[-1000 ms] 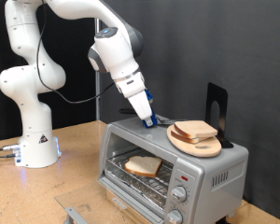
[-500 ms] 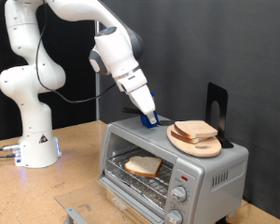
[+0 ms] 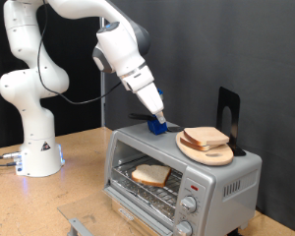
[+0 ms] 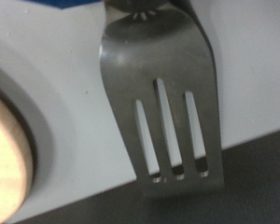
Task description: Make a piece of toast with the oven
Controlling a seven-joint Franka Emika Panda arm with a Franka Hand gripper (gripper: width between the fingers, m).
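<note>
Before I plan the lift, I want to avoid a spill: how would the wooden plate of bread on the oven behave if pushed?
The wooden plate looks rigid and would probably slide on the oven's smooth metal top. It sits toward the front edge, so a push could send it off. The loosely stacked slices would likely shift.

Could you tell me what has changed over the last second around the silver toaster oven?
The gripper, over the silver toaster oven's top, has drifted slightly toward the exterior view's right, its hand tilting further from upright. The wrist view shows a slotted metal spatula at the fingers. The pale bread slice on the rack and the stacked slices on the round wooden plate stayed put.
</note>
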